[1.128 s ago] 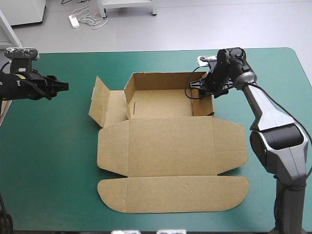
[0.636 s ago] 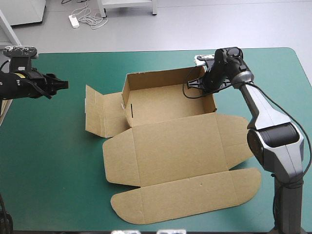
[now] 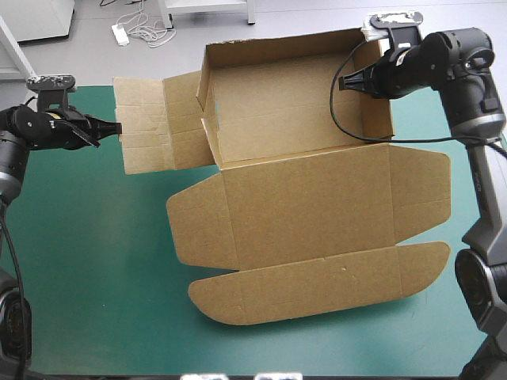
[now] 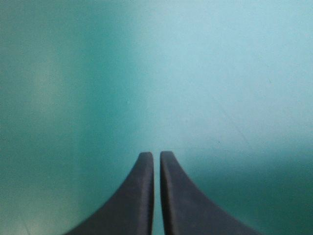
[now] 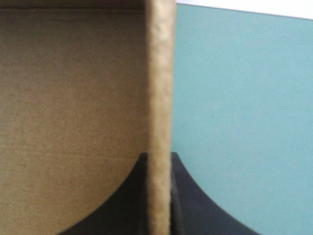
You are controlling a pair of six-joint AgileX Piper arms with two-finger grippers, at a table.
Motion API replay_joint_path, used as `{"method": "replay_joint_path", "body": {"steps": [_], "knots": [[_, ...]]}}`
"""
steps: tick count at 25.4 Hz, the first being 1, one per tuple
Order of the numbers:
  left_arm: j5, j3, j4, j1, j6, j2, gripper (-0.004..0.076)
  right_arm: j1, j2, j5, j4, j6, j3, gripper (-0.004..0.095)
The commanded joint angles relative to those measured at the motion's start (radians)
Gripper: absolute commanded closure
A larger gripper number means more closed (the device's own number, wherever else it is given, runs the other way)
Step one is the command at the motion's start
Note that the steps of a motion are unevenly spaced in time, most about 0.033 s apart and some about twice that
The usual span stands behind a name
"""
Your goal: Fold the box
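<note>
The brown box (image 3: 305, 210) is an open tray with its wide lid (image 3: 317, 285) spread flat toward the table's front. My right gripper (image 3: 348, 81) is shut on the tray's right wall and holds that side raised. In the right wrist view the wall's edge (image 5: 159, 73) runs between the black fingers (image 5: 188, 205) of my right gripper (image 5: 157, 156). The left side flap (image 3: 158, 127) sticks out loose. My left gripper (image 3: 117, 127) points at that flap's outer edge. In the left wrist view my left gripper (image 4: 156, 156) is shut, with no board between its fingers.
The teal-green cover (image 3: 79, 277) lies bare to the left of the box and along the front edge. The raised tray reaches past the table's far edge in the high view.
My right gripper has risen with the tray's right wall, lifting and tilting the box. The side flap swung outward. My left gripper shut and moved slightly right toward the flap.
</note>
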Motion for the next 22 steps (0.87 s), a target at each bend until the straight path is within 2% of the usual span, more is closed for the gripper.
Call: {"method": "replay_joint_path", "body": {"steps": [1, 4, 7, 10, 13, 17, 22], "knots": [[-0.110, -0.027, -0.067, 0.004, -0.007, 0.011, 0.0730, -0.010, -0.114, 0.000, 0.016, -0.005, -0.032, 0.0927], [-0.129, -0.027, -0.226, 0.004, 0.074, 0.088, 0.0730, -0.010, -0.161, 0.000, 0.016, -0.016, -0.032, 0.0927], [-0.129, -0.027, -0.487, 0.004, 0.280, 0.167, 0.0731, -0.010, -0.184, 0.000, -0.006, -0.028, -0.032, 0.0927], [-0.132, -0.027, -0.699, 0.004, 0.419, 0.194, 0.0731, -0.010, -0.189, 0.000, -0.221, 0.026, -0.032, 0.0927], [-0.190, -0.027, -0.715, 0.004, 0.473, 0.198, 0.0731, -0.010, -0.198, 0.000, -0.289, 0.029, -0.032, 0.0927], [-0.222, -0.027, -0.716, 0.014, 0.455, 0.229, 0.0731, -0.010, -0.213, 0.000, -0.299, 0.029, -0.052, 0.0927], [-0.213, -0.027, -0.813, 0.014, 0.493, 0.277, 0.0731, -0.010, -0.221, 0.000, -0.190, 0.009, -0.091, 0.0927]]}}
